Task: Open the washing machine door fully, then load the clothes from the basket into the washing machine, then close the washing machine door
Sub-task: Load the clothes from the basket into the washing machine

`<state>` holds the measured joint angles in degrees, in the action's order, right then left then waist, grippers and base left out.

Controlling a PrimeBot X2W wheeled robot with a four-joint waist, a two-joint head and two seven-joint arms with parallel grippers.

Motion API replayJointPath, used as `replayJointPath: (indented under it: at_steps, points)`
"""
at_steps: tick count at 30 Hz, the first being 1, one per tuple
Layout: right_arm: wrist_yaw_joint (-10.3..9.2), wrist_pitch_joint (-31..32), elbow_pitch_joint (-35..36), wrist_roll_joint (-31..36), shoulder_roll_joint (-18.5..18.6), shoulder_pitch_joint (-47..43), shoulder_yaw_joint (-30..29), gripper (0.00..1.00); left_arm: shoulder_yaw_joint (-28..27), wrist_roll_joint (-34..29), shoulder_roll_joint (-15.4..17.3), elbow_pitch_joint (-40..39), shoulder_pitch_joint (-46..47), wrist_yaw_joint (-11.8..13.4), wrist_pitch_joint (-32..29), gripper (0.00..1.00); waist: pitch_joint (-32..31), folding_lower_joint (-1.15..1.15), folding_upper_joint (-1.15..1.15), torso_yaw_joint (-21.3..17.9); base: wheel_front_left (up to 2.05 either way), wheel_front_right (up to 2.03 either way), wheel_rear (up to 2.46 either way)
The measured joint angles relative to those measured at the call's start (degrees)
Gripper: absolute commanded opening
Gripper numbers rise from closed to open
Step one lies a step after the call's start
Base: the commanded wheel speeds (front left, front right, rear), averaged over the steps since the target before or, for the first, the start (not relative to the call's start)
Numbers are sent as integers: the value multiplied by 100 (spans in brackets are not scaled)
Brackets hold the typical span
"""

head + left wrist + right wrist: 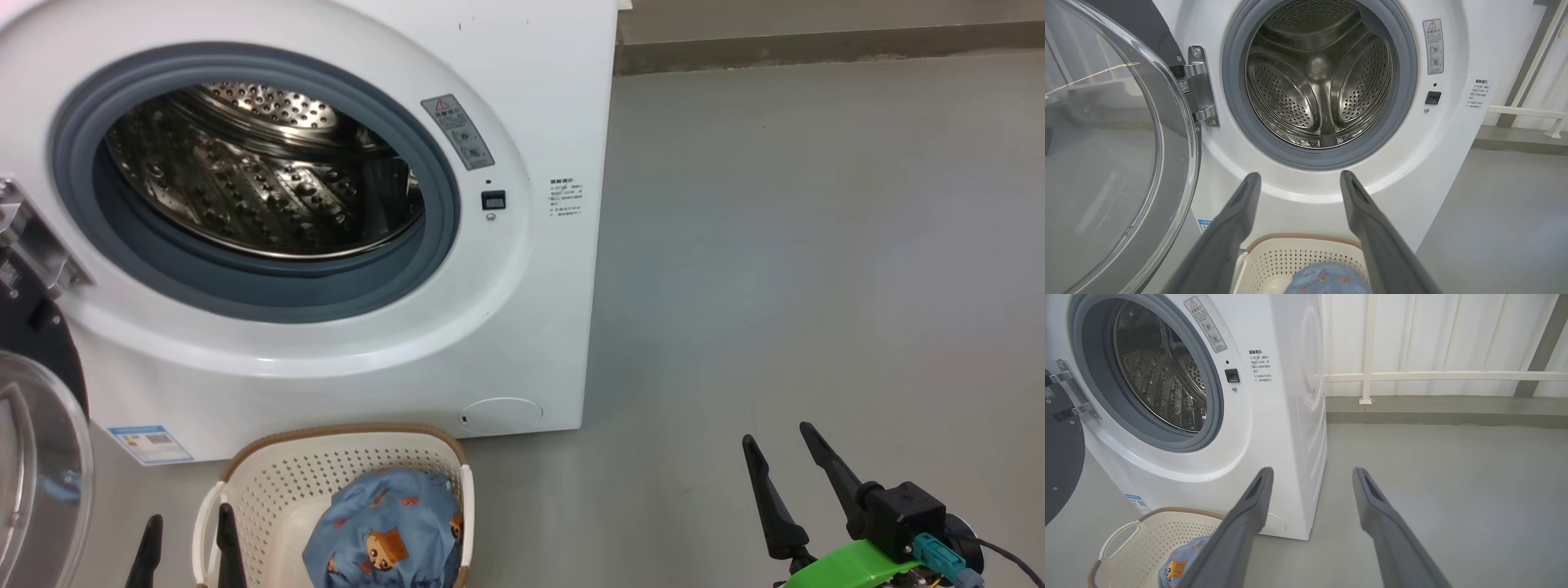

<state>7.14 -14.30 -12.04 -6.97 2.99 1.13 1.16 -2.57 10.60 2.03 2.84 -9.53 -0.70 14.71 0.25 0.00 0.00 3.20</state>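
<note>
Left gripper spread wide, empty, the clothes bundled in the basket at its 6 o'clock, drum of the washing machine at 12, the washing machine door swung open at 9, right gripper equally spread, empty, clothes well apart at its 8 o'clock

Right end effector: two long black fingers tapering to points, seated in a black boxy block on a bright green bracket. Teal plug on the side, with a black cable running off it. Left end effector: same black fingers. Close up they're matte dark grey, with a recessed slot near each tip.
</note>
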Motion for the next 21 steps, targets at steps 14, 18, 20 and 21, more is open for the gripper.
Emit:
replayJointPath:
  at_steps: [14, 18, 20, 21]
  points:
    - [0, 0, -1, -8, 15, 4, 0, 100, 40, 1, 0, 0, 0, 0, 0, 100, 90, 0, 0, 32, 12, -12, 0]
    - [0, 0, -2, -8, 16, 4, 1, 100, 71, 1, 0, 1, 0, 0, 0, 100, 100, 0, 0, 41, 0, 0, 0]
    - [0, 0, -4, -8, 19, 4, 2, 100, 82, 1, 0, 0, 0, 0, 0, 100, 104, 0, 0, 50, 0, 0, 0]
    - [0, 0, -12, -8, 21, 4, 5, 100, 87, 1, 0, 0, 1, 0, 0, 100, 106, -1, 0, 57, 0, 0, 0]
